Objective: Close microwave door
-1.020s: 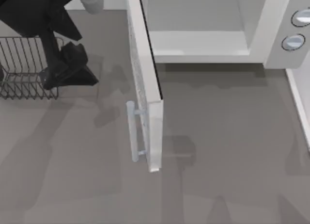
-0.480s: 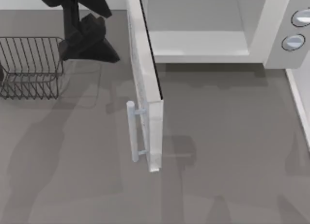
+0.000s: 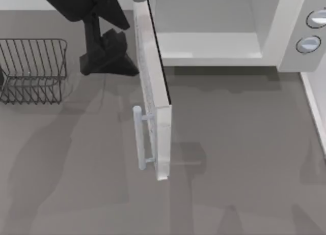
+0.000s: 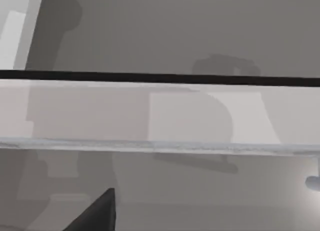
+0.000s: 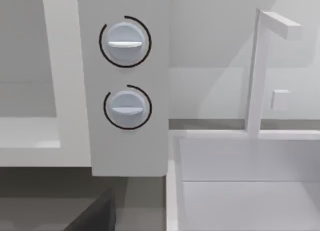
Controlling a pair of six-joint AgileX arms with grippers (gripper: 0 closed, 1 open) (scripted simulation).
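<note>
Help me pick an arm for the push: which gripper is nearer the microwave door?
Left. The left gripper hangs just beside the microwave door, on its handle side near the hinge end. The right gripper faces the microwave's knobs, away from the door.

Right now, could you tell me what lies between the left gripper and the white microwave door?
Nothing: in the top view, the left gripper sits beside the white microwave door.

Left claw (image 3: 116, 62) beside open microwave door (image 3: 153, 92)
</note>
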